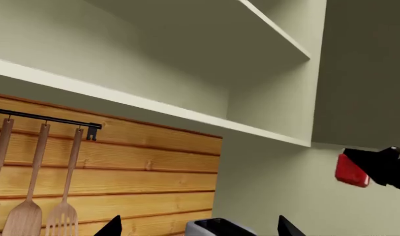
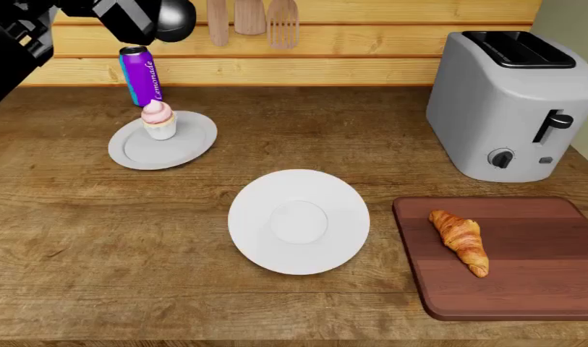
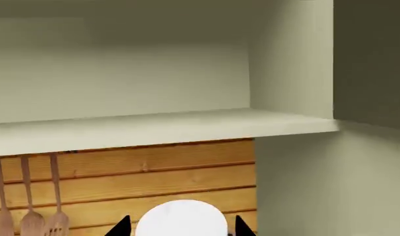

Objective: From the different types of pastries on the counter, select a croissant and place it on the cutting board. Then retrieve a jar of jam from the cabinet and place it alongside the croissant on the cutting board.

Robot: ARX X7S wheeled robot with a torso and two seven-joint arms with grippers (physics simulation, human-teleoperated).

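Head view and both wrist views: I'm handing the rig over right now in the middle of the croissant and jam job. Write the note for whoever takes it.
Left end effector: open, holding nothing, raised toward the cabinet.
Right end effector: shut on the jar of jam, held in the air up by the cabinet, white lid between the fingers.
Croissant: lying on the cutting board, left of its middle.
Cupcake: on its small plate, untouched.
Done: croissant placed, jar grasped.
Left: bring the jar down and set it on the bare board beside the croissant, then release.
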